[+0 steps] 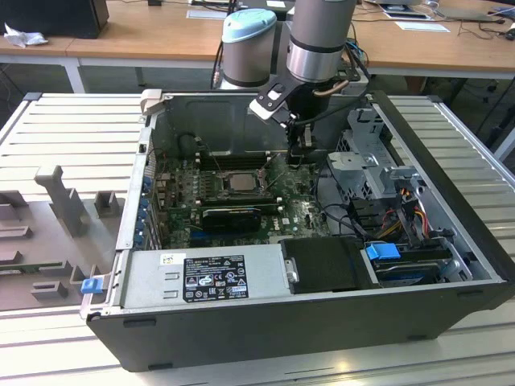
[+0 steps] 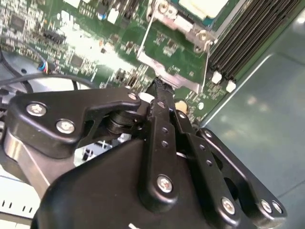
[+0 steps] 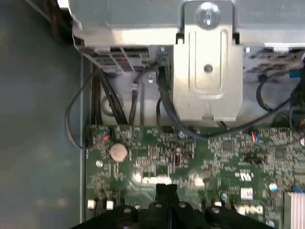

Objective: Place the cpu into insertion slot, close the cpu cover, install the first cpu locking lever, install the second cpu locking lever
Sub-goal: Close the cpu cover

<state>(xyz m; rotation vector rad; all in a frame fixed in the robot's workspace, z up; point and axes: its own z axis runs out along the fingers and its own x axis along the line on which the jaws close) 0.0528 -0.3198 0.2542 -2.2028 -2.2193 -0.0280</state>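
Inside the open computer case [image 1: 322, 322], which lies on the ribbed surface [image 1: 72, 121], the gripper [image 1: 299, 153] hangs low over the motherboard [image 1: 299, 211]. It is just beside the corner of the insertion slot [image 1: 212, 185], on the exterior view's right.

Jaws: pressed together in both wrist views [image 2: 159, 90] [image 3: 164, 191], with nothing seen between them.

The cpu [image 1: 239, 182] [image 2: 205, 7] sits in the slot, pale face up. The silver cpu cover [image 2: 178, 21] stands raised beside it. Cannot tell whether the levers are latched.

Clearances:
- The memory slots [image 2: 248, 33] run along one edge of the socket, with bare grey case floor [image 2: 267, 105] past them.
- The metal drive cage [image 1: 370, 161] [image 3: 207, 62] stands near the gripper on the exterior view's right. Black cables [image 3: 164, 100] drop from it onto the board edge.
- A long black card [image 1: 232, 215] lies on the near side of the socket.
- The rear case wall [image 1: 217, 121] is close behind the arm.
- There is open room straight above the socket.

Writing: the power supply [image 1: 265, 277] carries a black-and-white label [image 1: 216, 277], text not legible.
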